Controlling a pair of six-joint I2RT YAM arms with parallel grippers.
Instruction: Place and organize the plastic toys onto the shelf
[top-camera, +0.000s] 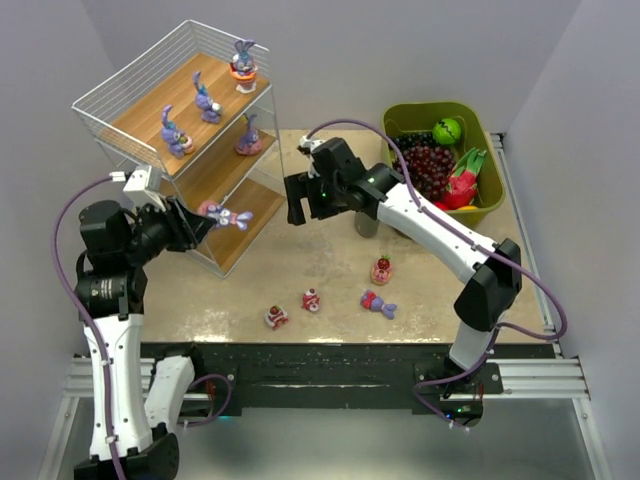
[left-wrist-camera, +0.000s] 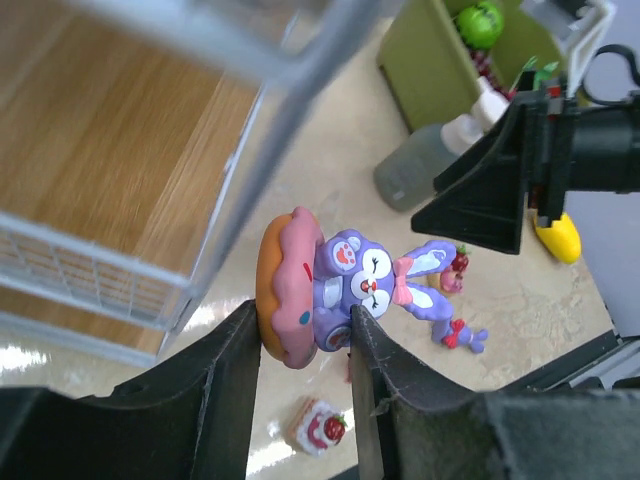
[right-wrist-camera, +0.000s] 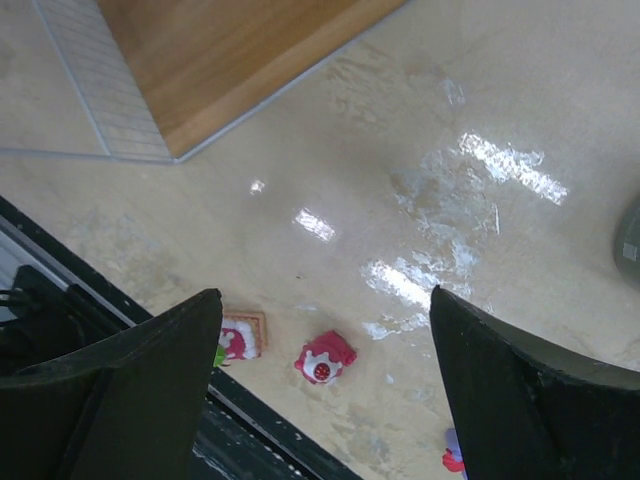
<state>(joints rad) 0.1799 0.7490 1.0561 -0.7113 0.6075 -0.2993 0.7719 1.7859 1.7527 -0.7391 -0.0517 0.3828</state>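
Your shelf (top-camera: 190, 130) already carries four bunnies (top-camera: 207, 100), and four small toys (top-camera: 311, 300) are left on the surface (top-camera: 330, 255). Your right fingers (right-wrist-camera: 190, 340) stand wide apart and empty above it. Your left fingers (left-wrist-camera: 235, 350) pinch a purple bunny on a pink base (left-wrist-camera: 350, 285) just outside the shelf's lower front, not yet placed.

We see bright, even light from above, with soft shadows. In the right wrist view, white glare patches streak the worktop (right-wrist-camera: 540, 90). In the left wrist view, the near wire of the shelf (left-wrist-camera: 110, 140) at upper left is out of focus.
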